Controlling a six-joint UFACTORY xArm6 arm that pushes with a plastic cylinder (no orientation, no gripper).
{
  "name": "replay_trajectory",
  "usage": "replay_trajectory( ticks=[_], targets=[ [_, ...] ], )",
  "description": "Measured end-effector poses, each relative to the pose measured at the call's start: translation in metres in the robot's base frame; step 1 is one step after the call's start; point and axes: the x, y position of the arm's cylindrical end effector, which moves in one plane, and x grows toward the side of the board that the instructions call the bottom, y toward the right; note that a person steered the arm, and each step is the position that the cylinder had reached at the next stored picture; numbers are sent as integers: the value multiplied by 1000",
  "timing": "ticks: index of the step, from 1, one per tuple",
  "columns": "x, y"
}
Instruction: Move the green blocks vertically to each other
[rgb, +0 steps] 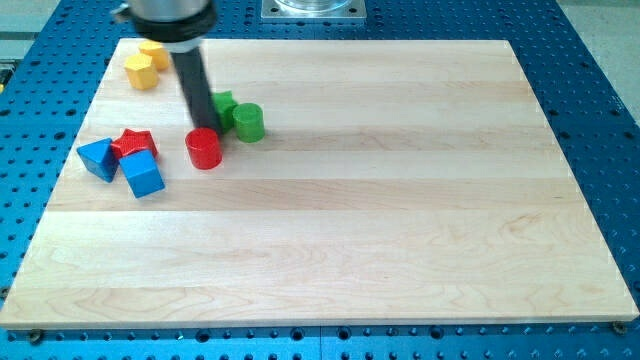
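A green cylinder (248, 121) stands on the wooden board (400, 200) in the upper left part. A second green block (224, 104), partly hidden by the rod so its shape is unclear, sits just to its upper left, touching or nearly touching it. My tip (203, 127) is at the lower end of the dark rod, directly left of the green blocks and just above a red cylinder (203, 148).
A red star (133, 143), a blue triangle (98, 157) and a blue cube (143, 174) cluster at the left edge. Two yellow blocks (145, 65) lie at the top left corner. A blue perforated table (590, 60) surrounds the board.
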Motion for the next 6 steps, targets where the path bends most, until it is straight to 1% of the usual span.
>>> replay_trajectory(
  ticks=[1, 2, 3, 4, 5, 6],
  targets=[
    [-9, -12],
    [-36, -25],
    [-52, 6],
    [22, 20],
    [61, 64],
    [38, 84]
  ],
)
